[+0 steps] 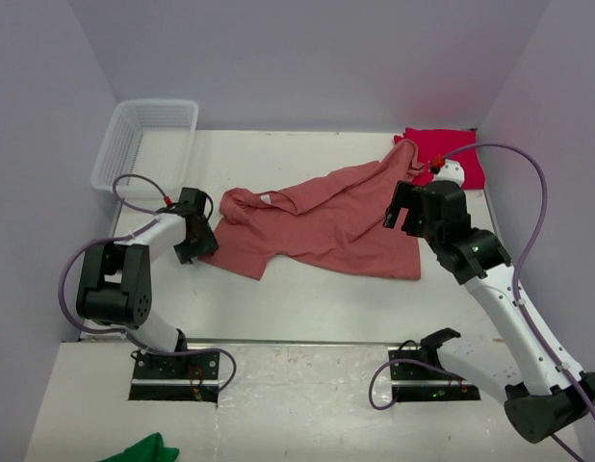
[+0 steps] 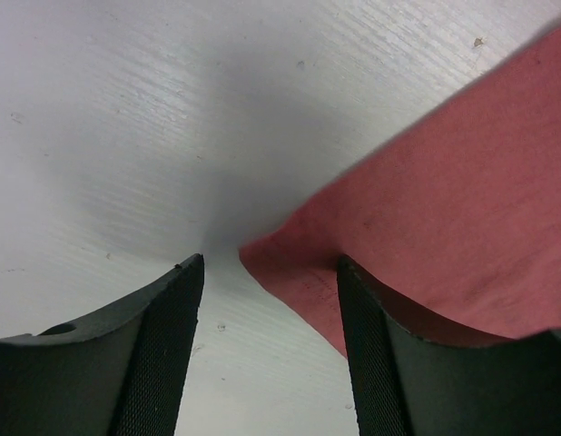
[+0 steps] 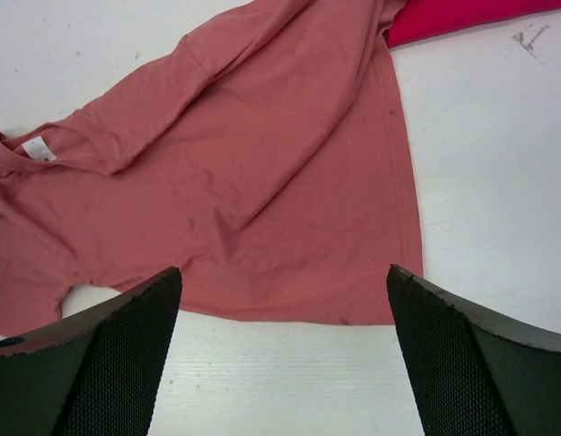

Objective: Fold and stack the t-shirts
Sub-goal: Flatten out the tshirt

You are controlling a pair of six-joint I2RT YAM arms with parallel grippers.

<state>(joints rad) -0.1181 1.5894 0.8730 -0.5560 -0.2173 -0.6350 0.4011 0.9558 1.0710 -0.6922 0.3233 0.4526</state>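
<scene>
Entry: fold and stack, salmon shirt not yet folded.

Left gripper (image 1: 201, 241) is low at the worktop (image 1: 307, 298), jaws apart, nothing clamped. In its wrist view a pointed corner of the salmon t-shirt (image 2: 444, 182) lies in the gap between the fingers. The rest of the cloth spreads ahead and off past the right-hand finger. I judge this the key relation: the corner is inside the jaws, so a pinch here should catch it, if the lower finger gets under the edge.

Right gripper (image 1: 399, 207) hangs above the cloth, jaws spread wide, empty. The salmon t-shirt's hem and straight side edge lie directly below it and slightly ahead.

The shirt's long axis runs from the left gripper across to beyond the right gripper. The collar end is nearer the left arm.

Look of the shirt: rumpled, not flat, with folds bunched near the collar and its white tag showing. One end trails up against the crimson t-shirt (image 1: 452, 154), a flat folded patch just beyond the right gripper.

Risk: dragging may disturb the crimson one.
</scene>
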